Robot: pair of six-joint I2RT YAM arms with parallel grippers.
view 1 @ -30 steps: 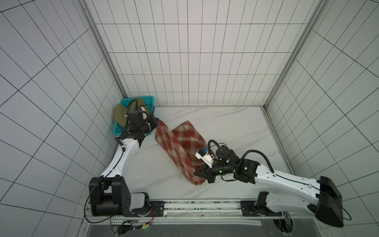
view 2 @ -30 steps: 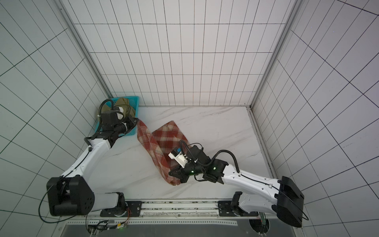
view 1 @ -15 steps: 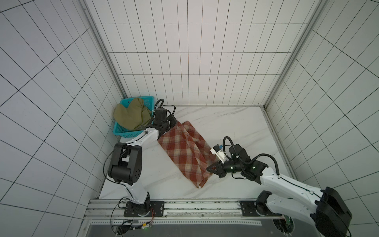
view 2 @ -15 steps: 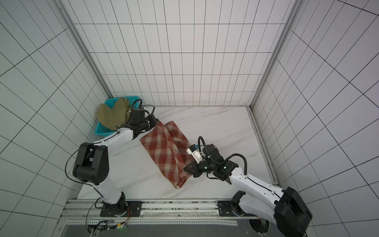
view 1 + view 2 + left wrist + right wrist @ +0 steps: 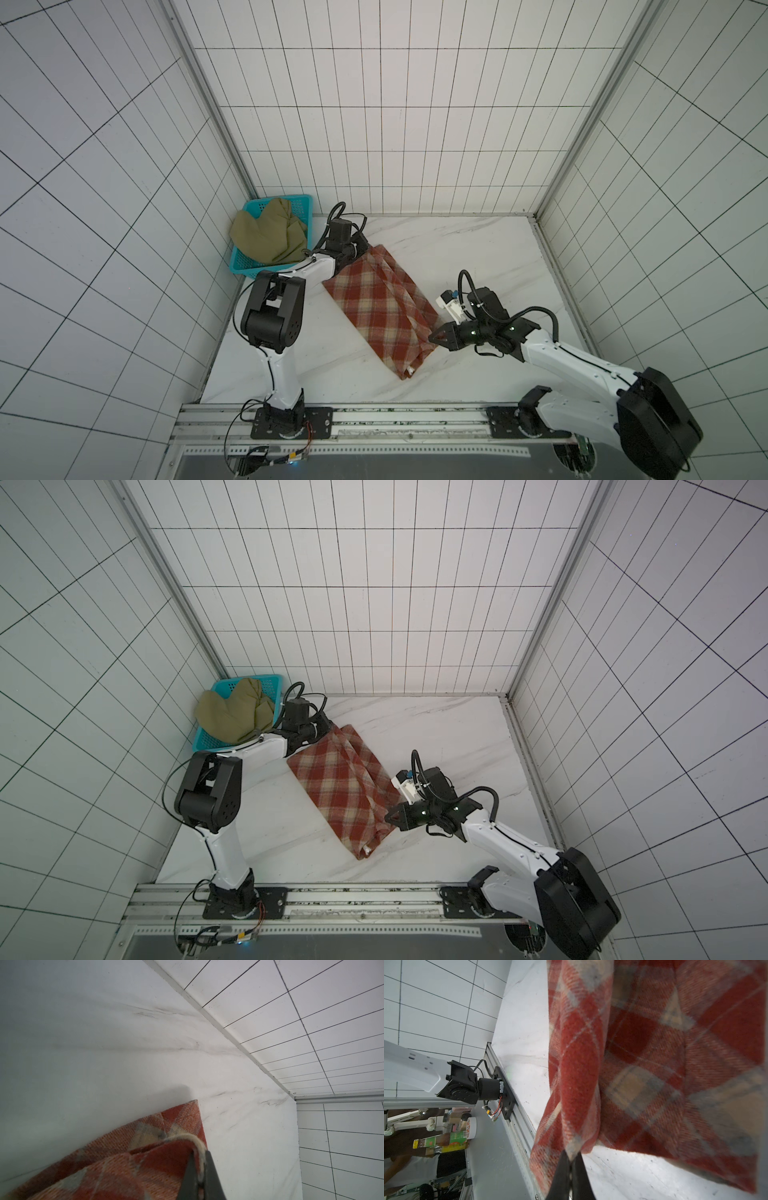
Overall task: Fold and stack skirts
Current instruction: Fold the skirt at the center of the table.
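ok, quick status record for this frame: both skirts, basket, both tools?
plaid skirt: lying aslant on the table, creased along one long edge
olive skirt: bunched in the basket, hanging over its rim
basket: far left corner of the table
left tool: shut on the plaid skirt's far corner
right tool: shut on the plaid skirt's edge near its front end
stack: not started, skirts apart
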